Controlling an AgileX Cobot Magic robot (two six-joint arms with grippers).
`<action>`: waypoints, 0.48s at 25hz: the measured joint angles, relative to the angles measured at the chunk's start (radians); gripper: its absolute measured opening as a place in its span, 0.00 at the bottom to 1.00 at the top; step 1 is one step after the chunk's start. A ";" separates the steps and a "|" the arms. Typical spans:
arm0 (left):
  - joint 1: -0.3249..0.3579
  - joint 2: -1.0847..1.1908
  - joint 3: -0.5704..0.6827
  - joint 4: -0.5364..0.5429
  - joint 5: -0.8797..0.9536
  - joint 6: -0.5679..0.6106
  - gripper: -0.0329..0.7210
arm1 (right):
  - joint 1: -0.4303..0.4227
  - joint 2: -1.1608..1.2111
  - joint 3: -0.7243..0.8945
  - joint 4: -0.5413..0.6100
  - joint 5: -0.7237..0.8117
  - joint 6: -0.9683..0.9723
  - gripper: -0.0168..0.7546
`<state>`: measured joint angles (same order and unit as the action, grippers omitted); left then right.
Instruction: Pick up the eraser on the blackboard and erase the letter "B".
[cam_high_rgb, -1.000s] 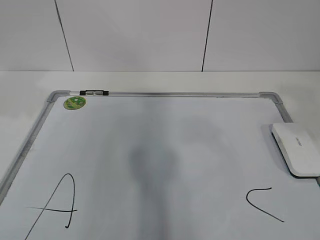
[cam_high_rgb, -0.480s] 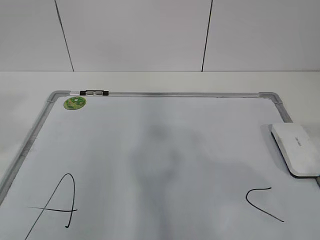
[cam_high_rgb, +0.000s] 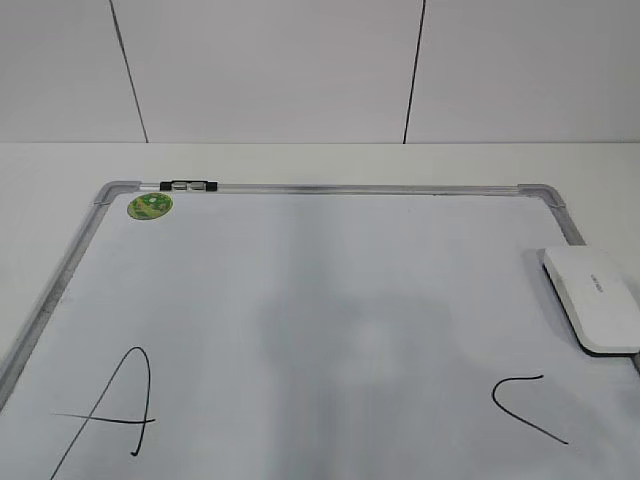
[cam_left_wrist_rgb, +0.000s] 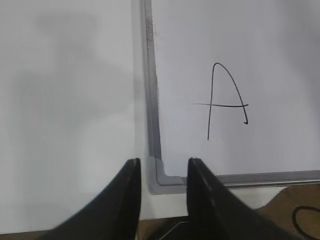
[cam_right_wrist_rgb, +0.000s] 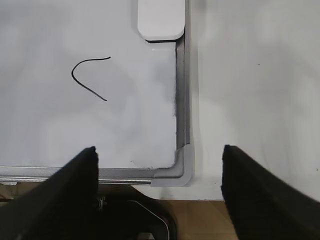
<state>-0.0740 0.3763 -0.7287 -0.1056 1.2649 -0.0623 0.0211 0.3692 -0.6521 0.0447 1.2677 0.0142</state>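
The blackboard (cam_high_rgb: 350, 188) is a white board with a silver-grey frame lying flat on the table. The white eraser (cam_high_rgb: 592, 298) lies on its right edge, untouched; it also shows at the top of the right wrist view (cam_right_wrist_rgb: 161, 20). A black "A" (cam_high_rgb: 115, 410) is at the near left and an open "C" stroke (cam_high_rgb: 525, 405) at the near right. No letter "B" shows in any view; the board between them is blank. My left gripper (cam_left_wrist_rgb: 162, 167) is open and empty over the board's near left corner. My right gripper (cam_right_wrist_rgb: 160, 148) is wide open over the near right corner. Neither gripper shows in the exterior view.
A green round sticker (cam_high_rgb: 150, 206) sits at the board's far left corner, beside a small black-and-silver clip (cam_high_rgb: 188, 184) on the top frame. White table (cam_high_rgb: 320, 160) surrounds the board up to a white panelled wall. The table's front edge (cam_right_wrist_rgb: 225, 220) lies just under the grippers.
The dark shadow over the middle of the board has faded and spread out. The eraser and the letters have not moved.
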 joint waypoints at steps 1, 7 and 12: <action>0.000 -0.025 0.019 0.000 0.002 0.007 0.36 | 0.000 -0.009 0.008 0.000 0.000 0.000 0.79; 0.000 -0.174 0.060 0.000 0.006 0.062 0.36 | 0.000 -0.153 0.044 -0.045 0.000 0.000 0.78; 0.000 -0.251 0.060 0.000 0.006 0.114 0.36 | 0.000 -0.289 0.068 -0.074 0.000 0.000 0.78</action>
<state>-0.0740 0.1253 -0.6691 -0.1056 1.2714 0.0516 0.0211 0.0798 -0.5838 -0.0297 1.2677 0.0142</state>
